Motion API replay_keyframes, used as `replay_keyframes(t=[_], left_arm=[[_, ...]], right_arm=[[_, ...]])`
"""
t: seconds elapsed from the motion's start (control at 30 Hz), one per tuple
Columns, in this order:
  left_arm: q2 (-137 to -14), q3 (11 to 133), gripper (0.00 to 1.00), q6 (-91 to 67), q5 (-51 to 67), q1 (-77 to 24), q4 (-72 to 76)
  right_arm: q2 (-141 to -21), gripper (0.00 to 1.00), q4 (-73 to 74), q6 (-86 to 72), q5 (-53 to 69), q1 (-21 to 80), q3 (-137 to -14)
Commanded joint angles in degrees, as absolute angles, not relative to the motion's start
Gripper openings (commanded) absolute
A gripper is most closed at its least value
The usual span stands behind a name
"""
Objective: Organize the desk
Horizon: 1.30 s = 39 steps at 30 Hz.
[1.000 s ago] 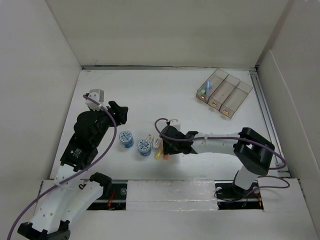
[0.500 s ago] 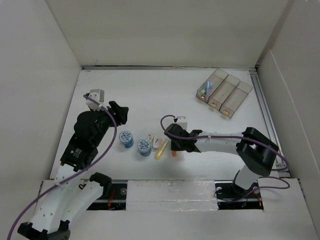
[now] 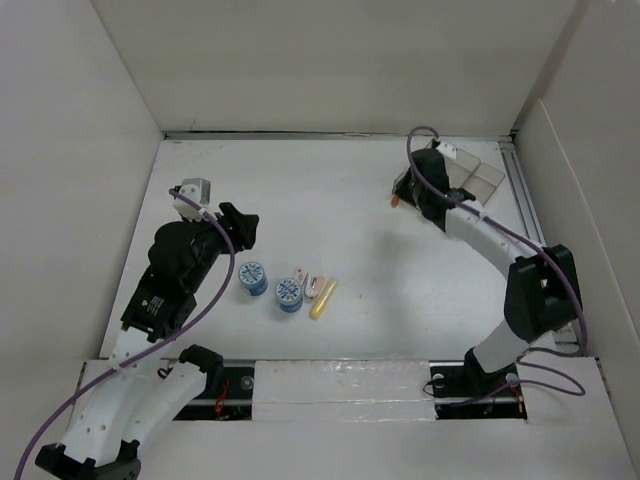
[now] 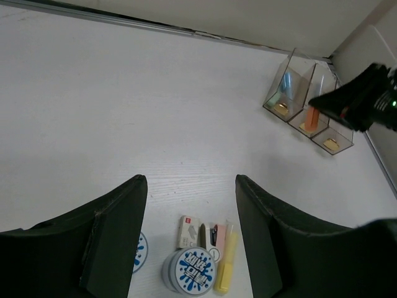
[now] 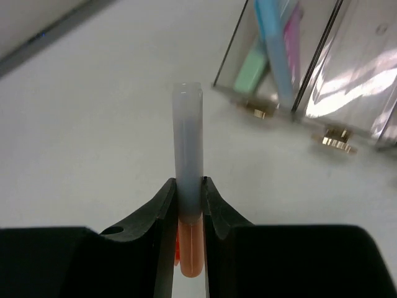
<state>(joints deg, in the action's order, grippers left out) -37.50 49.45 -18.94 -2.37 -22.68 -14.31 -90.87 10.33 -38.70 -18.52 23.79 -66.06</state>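
The desk [image 3: 330, 200] is a white tabletop. My right gripper [image 3: 412, 192] is shut on an orange highlighter with a grey cap [image 5: 187, 124] and holds it just in front of the translucent three-compartment tray [image 3: 478, 178] at the back right. In the right wrist view the gripper [image 5: 189, 186] clamps the highlighter at the cap joint, and the tray [image 5: 248, 99] holds blue, green and pink pens. My left gripper [image 3: 240, 225] is open and empty above the left side; the left wrist view [image 4: 191, 236] shows it open.
Near the front middle lie two blue-lidded round tins [image 3: 252, 278] [image 3: 288, 293], a small staple box [image 3: 300, 279], a pink mini stapler [image 3: 315, 288] and a yellow highlighter [image 3: 323, 298]. Beige walls stand on three sides; a metal rail [image 3: 528, 230] runs along the right edge.
My right arm swung from the cluster of items at the front middle to the tray at the back right, carrying the orange highlighter. The left arm has not moved.
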Motion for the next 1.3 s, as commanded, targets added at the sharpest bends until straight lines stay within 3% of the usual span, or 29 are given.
replay_keyframes(t=[0.0,0.33,0.4,0.43,0.5,0.53,0.63,0.7,0.8,0.83,0.93,1.1,1.23,1.27], left_arm=[[-38.2,49.2,0.55,-18.5,-0.4,-22.4,-11.3],[-39.9,49.1,0.56,-18.0,2.5,-22.4,-11.4],[-41.0,49.2,0.57,-17.8,3.2,-22.4,-11.6],[-41.6,49.5,0.57,-17.8,3.7,-22.4,-11.7],[-42.3,49.6,0.57,-17.6,4.1,-22.4,-11.7],[-42.2,49.5,0.58,-17.5,4.5,-22.4,-11.5],[-42.1,49.5,0.58,-17.5,4.0,-22.4,-11.4],[-41.7,49.5,0.57,-17.5,3.8,-22.4,-11.5],[-40.3,49.3,0.46,-17.6,2.6,-22.4,-11.0],[-38.9,49.1,0.26,-17.8,0.8,-22.4,-10.7],[-37.4,48.5,0.19,-18.1,-1.6,-22.4,-10.5],[-37.5,48.6,0.17,-18.3,-1.5,-22.4,-10.5],[-38.6,49.1,0.24,-18.3,-1.6,-22.4,-11.1],[-38.5,49.1,0.25,-18.3,-1.5,-22.4,-11.0]], right_arm=[[-95.8,0.01,6.5,-35.4,-17.3,18.4,-74.2],[-111.7,0.07,10.2,-34.8,-13.3,8.3,-91.0],[-114.0,0.18,11.6,-34.3,-13.3,7.5,-94.6],[-114.3,0.31,11.8,-34.0,-12.7,6.8,-95.3],[-114.2,0.44,12.6,-33.9,-11.3,6.2,-96.4],[-113.6,0.56,12.2,-33.8,-11.6,6.2,-96.0],[-109.3,0.69,10.0,-33.8,-10.5,6.2,-91.9],[-104.4,0.70,6.9,-34.0,-7.8,7.8,-86.1],[-98.9,0.39,1.4,-33.8,-2.5,14.0,-75.4],[-94.0,0.09,-2.2,-33.3,1.5,18.8,-69.8],[-90.0,0.00,-3.3,-32.8,0.7,27.2,-63.3],[-83.7,0.01,3.6,-31.6,-5.4,44.6,-54.9],[-81.1,0.47,7.6,-38.2,-9.1,51.7,-49.0],[-81.5,0.52,7.5,-39.3,-8.7,52.6,-47.0]])
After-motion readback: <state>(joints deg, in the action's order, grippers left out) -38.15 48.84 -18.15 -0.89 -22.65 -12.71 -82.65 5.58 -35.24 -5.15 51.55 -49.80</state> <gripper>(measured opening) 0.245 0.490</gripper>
